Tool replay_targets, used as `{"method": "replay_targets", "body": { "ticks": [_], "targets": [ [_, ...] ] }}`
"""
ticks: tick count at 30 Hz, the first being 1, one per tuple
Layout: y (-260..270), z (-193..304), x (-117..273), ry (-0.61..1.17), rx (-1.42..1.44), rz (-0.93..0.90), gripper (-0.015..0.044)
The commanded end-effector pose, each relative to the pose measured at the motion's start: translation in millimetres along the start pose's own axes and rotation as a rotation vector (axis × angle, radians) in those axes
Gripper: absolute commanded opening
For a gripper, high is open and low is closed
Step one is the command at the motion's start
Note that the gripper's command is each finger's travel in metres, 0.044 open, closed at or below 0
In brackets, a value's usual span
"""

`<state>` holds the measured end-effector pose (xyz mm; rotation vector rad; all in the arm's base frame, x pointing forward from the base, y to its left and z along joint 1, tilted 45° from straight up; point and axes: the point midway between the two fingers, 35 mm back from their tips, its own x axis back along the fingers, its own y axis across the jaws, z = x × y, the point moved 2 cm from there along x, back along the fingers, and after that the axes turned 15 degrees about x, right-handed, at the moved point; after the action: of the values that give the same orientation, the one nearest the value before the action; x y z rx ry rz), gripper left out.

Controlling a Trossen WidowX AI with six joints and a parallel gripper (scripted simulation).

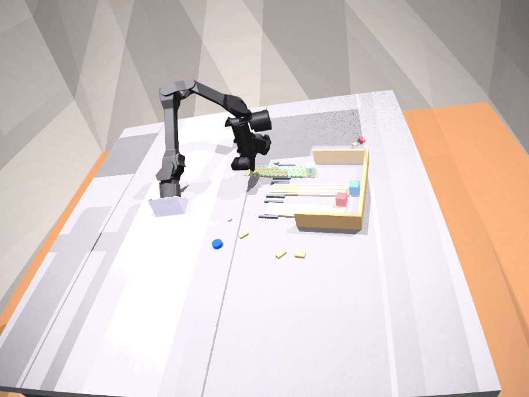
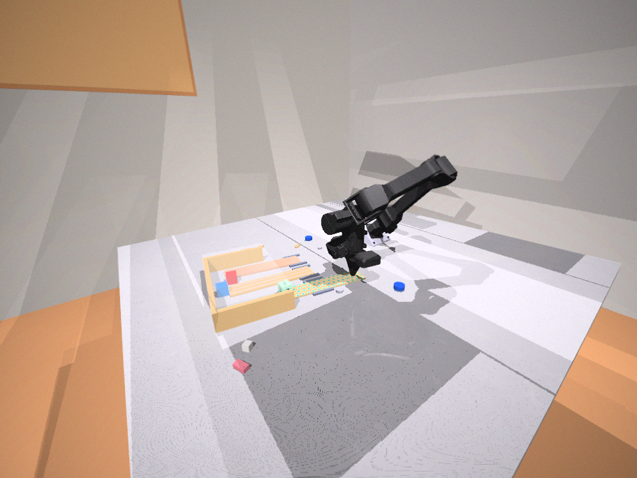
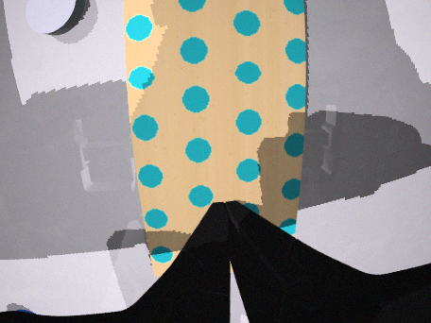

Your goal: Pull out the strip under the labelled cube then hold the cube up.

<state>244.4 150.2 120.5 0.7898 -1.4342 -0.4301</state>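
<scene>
The labelled cube (image 1: 310, 169) (image 2: 284, 286) rides the far end of the dotted strip (image 1: 277, 171) (image 2: 329, 284) (image 3: 217, 118), away from the tool (image 1: 252, 170) (image 2: 353, 274) (image 3: 225, 213), whose fingers are together at the near end! Strip partly out, I reckon; freeing it and lifting the cube remain.

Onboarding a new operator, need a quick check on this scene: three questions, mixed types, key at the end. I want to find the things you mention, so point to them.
1. True or false: the labelled cube (image 1: 310, 169) (image 2: 284, 285) rests on the dotted strip (image 1: 273, 171) (image 2: 334, 282) (image 3: 219, 94).
2. Multiple choice: which loose cube is nearest the back wall of the wooden enclosure (image 1: 329, 220) (image 2: 254, 311), opposite its open side? A) red B) blue C) labelled
3. Fill in: in the wrist view, the dots on the strip under the pincer (image 1: 252, 169) (image 2: 353, 273) (image 3: 225, 203) are coloured ____.

Key: 1 true; 2 B; 3 teal (cyan where lit)
</scene>
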Motion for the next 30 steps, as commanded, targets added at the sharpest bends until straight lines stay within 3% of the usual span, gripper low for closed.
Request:
{"method": "replay_targets", "body": {
  "ticks": [1,30],
  "targets": [
    [1.6,11.0,-4.3,0.02,-0.01,-0.005,0.0],
    [12.2,53.2,-3.6,0.021,-0.011,-0.005,0.0]
  ]
}}
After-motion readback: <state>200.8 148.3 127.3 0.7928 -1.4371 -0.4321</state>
